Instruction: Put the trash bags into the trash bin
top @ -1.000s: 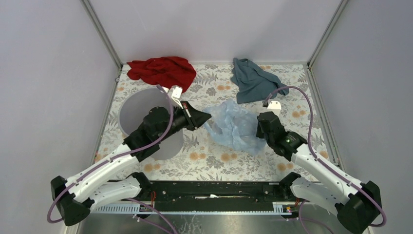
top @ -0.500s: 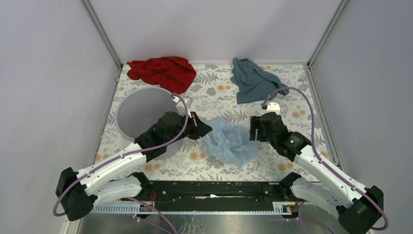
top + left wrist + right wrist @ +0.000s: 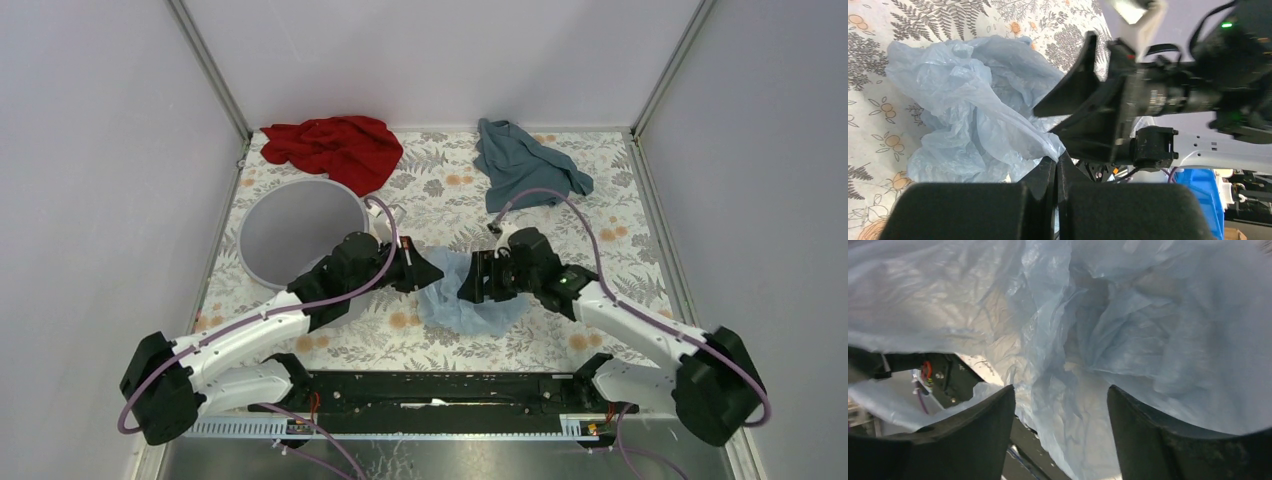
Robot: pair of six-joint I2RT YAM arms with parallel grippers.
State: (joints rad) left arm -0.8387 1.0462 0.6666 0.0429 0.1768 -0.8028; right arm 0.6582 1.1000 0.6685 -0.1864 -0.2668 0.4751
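Top view, left to right: bin (image 3: 290, 230), empty; your left gripper (image 3: 430, 270) pinching the bag (image 3: 455, 312) lying beside it; right gripper (image 3: 470, 285) agape against the film. Gathering step, by appearance: next close right, lift together, carry over the bin.

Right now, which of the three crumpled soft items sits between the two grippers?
The translucent pale blue trash bag, pinched by the left gripper, with the right gripper open against it. The red cloth and teal cloth lie far back, untouched.
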